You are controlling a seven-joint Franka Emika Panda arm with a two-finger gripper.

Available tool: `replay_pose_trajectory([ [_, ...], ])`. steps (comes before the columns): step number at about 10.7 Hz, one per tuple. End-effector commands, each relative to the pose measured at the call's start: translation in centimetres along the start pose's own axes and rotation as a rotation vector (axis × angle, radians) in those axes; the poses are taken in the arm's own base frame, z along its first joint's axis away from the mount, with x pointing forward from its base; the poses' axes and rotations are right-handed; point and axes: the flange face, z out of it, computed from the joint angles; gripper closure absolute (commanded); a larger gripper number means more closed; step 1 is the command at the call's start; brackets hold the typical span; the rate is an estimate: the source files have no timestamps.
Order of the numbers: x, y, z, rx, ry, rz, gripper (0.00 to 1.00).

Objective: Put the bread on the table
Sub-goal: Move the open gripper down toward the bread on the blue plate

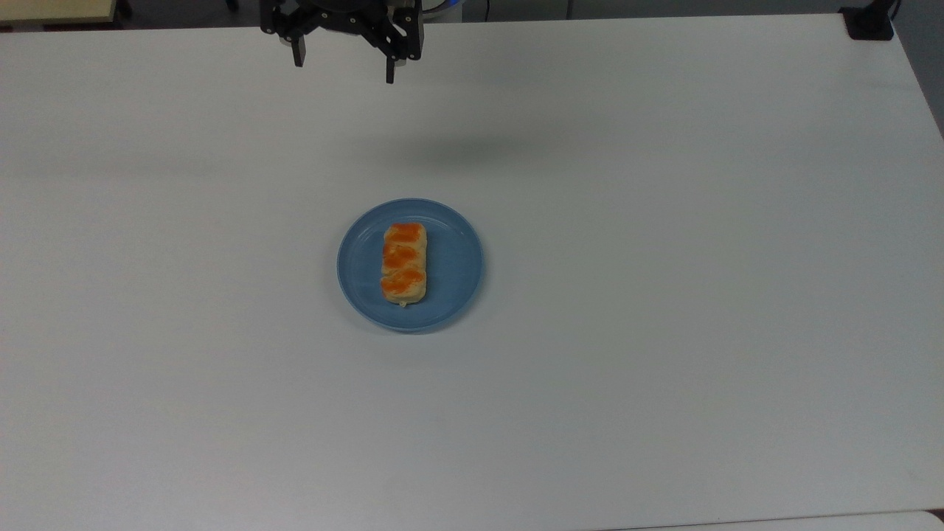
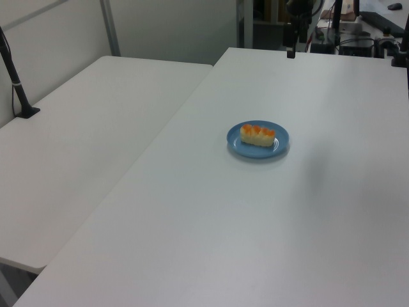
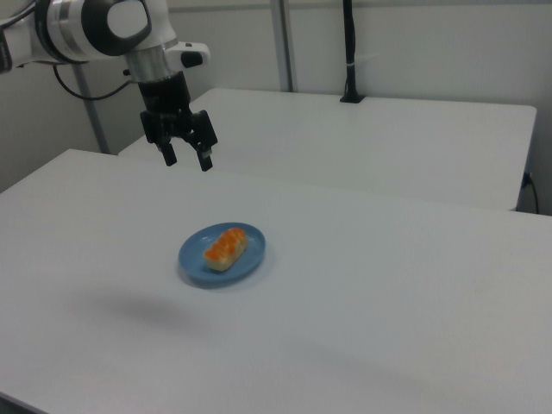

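The bread [image 1: 403, 263], lying on the blue plate [image 1: 453, 265], looks light and squashy, so the gripper [image 1: 344, 68], jaws spread and empty, should pinch its long sides gently.

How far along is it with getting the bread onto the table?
Nothing is done yet: the bread lies on the blue plate. The gripper hangs open and empty, high above the table. The approach, grasp, lift and placing are all left.
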Motion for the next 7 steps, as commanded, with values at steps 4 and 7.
replay_pose_trajectory([
  [4, 3.2, -1.9, 6.3, 0.036, -0.023, -0.081, 0.00],
  [7, 5.4, -3.2, 11.3, 0.034, -0.033, -0.076, 0.00],
])
